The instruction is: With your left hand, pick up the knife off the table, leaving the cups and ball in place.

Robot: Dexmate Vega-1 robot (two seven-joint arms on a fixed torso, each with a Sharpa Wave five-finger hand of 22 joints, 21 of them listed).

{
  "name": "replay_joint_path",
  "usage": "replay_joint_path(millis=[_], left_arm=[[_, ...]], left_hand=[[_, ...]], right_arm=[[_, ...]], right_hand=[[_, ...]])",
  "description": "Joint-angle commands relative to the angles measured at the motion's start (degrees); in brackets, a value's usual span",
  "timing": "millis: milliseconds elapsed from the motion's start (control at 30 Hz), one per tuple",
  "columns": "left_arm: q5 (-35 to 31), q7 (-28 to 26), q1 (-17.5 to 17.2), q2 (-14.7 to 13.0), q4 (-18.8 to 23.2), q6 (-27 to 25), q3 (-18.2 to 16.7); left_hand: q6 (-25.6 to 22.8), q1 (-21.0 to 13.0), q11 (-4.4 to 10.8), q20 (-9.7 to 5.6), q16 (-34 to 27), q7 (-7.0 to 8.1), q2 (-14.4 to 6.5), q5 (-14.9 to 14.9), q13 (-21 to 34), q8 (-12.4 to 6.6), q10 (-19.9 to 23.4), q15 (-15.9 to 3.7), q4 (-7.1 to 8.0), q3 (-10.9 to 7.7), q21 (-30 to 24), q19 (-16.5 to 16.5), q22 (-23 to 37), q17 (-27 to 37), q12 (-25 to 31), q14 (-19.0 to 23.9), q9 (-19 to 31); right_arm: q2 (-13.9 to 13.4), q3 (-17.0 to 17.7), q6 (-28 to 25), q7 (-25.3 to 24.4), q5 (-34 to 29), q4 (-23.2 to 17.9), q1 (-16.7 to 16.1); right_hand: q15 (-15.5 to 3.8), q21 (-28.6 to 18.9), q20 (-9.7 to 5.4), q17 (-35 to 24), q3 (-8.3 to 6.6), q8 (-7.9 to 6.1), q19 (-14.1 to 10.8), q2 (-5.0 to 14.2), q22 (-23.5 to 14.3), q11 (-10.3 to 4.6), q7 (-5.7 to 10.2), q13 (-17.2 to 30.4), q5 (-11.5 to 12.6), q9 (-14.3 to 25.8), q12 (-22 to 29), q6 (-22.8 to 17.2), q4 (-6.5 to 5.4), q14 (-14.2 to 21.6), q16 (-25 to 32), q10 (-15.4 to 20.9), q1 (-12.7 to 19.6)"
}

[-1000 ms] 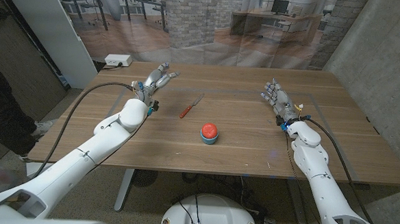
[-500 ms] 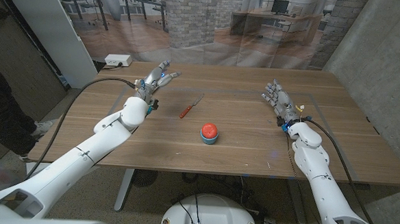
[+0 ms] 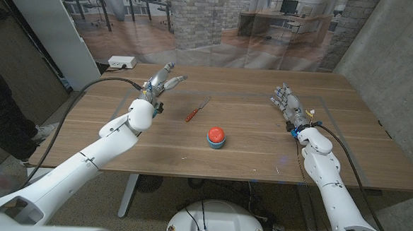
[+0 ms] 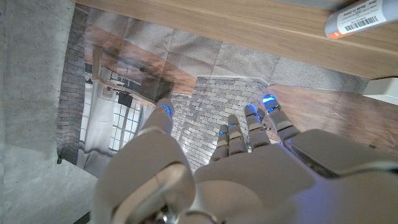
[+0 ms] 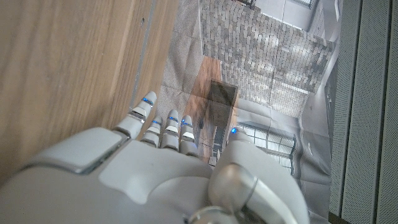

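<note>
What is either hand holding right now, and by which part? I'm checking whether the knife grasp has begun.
Nothing is held. The left hand and right hand are open; the knife lies untouched on the table.

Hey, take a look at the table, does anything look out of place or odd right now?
Nothing looks spilled or damaged. The knife lies flat on the table, apart from the red and blue object nearer the robot. The task mentions cups and a ball, but I see the knife and that one item. Both hands, left and right, hold nothing.

Printed office backdrop (image 3: 218, 24) behind table (image 3: 353, 148)
</note>
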State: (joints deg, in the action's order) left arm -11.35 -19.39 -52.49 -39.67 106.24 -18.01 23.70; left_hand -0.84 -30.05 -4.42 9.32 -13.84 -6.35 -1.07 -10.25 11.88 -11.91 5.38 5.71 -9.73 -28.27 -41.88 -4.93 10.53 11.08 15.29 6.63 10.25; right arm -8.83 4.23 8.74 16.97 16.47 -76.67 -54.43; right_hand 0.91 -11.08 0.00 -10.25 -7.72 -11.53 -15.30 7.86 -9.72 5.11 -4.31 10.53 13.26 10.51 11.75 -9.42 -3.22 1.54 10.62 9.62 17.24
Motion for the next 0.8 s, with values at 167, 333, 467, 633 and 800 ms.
replay_joint_path(millis=[167,333,467,633,800], left_arm=[[-6.40,2.60,2.62,-0.03,5.12,-12.45,3.34],[-7.35,4.51,3.90,-0.26,5.91,-15.42,4.46],[-7.48,6.48,4.96,-0.52,6.39,-17.23,5.25],[-7.49,8.86,6.38,-0.82,6.83,-19.03,6.36],[-7.88,10.78,7.93,-0.91,7.05,-20.96,7.78]], left_hand=[[-1.02,-0.86,-0.20,0.20,-0.75,0.02,0.72,0.00,0.11,-0.23,1.36,-0.21,0.20,0.89,0.33,0.84,0.25,0.24,0.57,1.36,0.26],[-1.09,-0.87,-0.56,0.41,-0.77,-0.09,1.00,0.01,0.13,-0.16,1.43,-0.19,0.31,1.16,0.39,1.00,0.26,0.29,0.52,1.49,0.26],[-1.43,-0.56,-0.62,0.31,-0.78,-0.30,1.50,0.05,0.15,-0.18,1.40,-0.21,0.50,1.60,0.44,1.16,0.27,0.37,0.44,1.55,0.26],[-1.70,-0.15,-0.75,0.53,-0.85,-0.44,2.15,0.06,0.18,-0.16,1.50,-0.17,0.70,2.13,0.51,1.30,0.28,0.47,0.41,1.73,0.26],[-1.98,0.44,-0.97,0.78,-1.01,-0.66,2.85,0.03,0.27,-0.10,1.60,0.14,1.00,2.78,0.59,1.55,0.30,0.66,0.38,2.10,0.27]], right_arm=[[0.34,0.22,0.49,-0.44,0.30,-0.02,-0.64],[0.30,0.21,0.99,-0.12,0.41,0.56,-0.23],[0.21,0.16,1.38,0.23,0.48,1.10,0.19],[0.09,0.19,1.63,0.48,0.54,1.67,0.61],[0.01,0.34,1.78,0.61,0.67,1.85,0.64]], right_hand=[[-0.03,-0.10,-0.03,-0.30,-0.48,-0.04,-0.48,-0.17,-0.12,0.01,0.12,0.27,-0.15,0.21,-0.20,-0.60,0.03,0.54,0.29,0.41,0.10],[-0.06,-0.10,-0.04,-0.30,-0.48,-0.04,-0.49,-0.20,-0.12,0.01,0.10,0.27,-0.19,0.21,-0.22,-0.67,0.02,0.52,0.28,0.41,0.06],[-0.05,-0.10,-0.04,-0.30,-0.48,-0.04,-0.49,-0.21,-0.12,0.01,0.09,0.27,-0.21,0.21,-0.23,-0.69,0.02,0.52,0.28,0.42,0.05],[-0.02,-0.10,-0.07,-0.31,-0.47,-0.03,-0.50,-0.26,-0.12,0.01,0.08,0.28,-0.25,0.21,-0.24,-0.72,0.01,0.55,0.28,0.42,0.01],[-0.03,-0.09,-0.03,-0.31,-0.47,-0.04,-0.49,-0.28,-0.12,0.01,0.05,0.28,-0.29,0.21,-0.25,-0.83,0.00,0.56,0.29,0.43,-0.03]])
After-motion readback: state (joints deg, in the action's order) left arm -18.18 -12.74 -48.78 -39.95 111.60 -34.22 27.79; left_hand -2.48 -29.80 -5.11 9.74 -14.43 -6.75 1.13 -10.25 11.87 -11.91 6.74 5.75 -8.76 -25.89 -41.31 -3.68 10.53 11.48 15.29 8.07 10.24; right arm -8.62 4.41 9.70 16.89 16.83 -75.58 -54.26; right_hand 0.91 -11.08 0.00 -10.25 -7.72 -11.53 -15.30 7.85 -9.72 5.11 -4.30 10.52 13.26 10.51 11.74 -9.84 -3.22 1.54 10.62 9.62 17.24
